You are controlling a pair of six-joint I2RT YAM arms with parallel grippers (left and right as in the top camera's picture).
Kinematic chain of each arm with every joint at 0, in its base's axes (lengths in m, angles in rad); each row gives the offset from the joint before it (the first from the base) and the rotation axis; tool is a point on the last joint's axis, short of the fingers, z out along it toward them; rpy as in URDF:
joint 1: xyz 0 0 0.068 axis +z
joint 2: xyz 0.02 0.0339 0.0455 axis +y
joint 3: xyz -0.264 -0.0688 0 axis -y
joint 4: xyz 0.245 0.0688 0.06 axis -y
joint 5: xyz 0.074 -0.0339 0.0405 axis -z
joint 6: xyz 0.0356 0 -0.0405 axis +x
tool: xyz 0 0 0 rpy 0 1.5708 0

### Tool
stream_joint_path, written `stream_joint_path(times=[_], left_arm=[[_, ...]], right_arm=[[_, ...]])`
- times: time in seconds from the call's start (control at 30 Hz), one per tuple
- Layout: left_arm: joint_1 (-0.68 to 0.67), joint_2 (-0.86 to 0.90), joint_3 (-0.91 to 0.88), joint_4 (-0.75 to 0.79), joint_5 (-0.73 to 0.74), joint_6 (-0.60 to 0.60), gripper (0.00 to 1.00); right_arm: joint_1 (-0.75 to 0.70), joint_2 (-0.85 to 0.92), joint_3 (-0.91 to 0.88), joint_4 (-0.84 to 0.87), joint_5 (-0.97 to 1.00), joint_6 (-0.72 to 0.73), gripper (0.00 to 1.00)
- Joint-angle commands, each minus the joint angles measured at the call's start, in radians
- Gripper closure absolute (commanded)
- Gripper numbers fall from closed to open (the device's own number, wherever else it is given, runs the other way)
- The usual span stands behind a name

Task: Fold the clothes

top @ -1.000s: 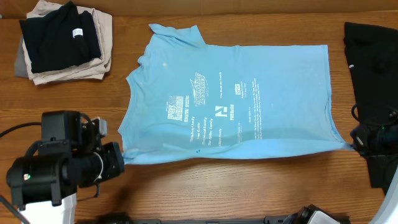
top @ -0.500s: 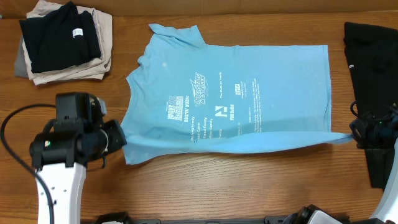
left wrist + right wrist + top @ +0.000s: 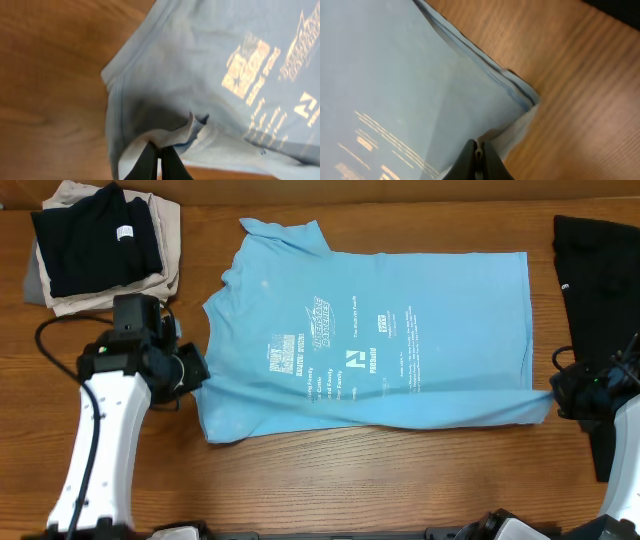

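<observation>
My left gripper (image 3: 160,157) and right gripper (image 3: 479,150) clamp the near edge of the light blue T-shirt (image 3: 400,300). Limp, light cloth, I reckon; hems grip best.

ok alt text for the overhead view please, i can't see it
A light blue T-shirt lies spread print-up on a wooden table, pinched at its left and right edges by the left gripper and right gripper. A stack of folded clothes sits top left; a black garment lies at the right edge.

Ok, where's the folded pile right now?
In the overhead view the pile lies in the far left corner, just beyond the left gripper and to the left of the shirt.
</observation>
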Motion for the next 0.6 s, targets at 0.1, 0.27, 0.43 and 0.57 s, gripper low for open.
stream_joint_path(times=[0.1,0.27,0.43,0.57], left_arm=[[-0.010,0.050,0.000,0.114,-0.010,-0.017,0.96],[-0.011,0.080,0.000,0.190,-0.006,-0.018,0.96],[-0.022,0.115,0.000,0.240,-0.006,-0.018,0.95],[-0.026,0.137,0.000,0.260,-0.007,-0.018,0.93]], right_arm=[[0.023,0.001,-0.004,0.107,-0.041,0.025,0.96],[0.081,0.017,-0.004,0.169,-0.028,0.025,0.96],[0.138,0.065,-0.004,0.203,0.037,0.026,0.96],[0.156,0.116,-0.004,0.205,0.097,0.045,0.96]])
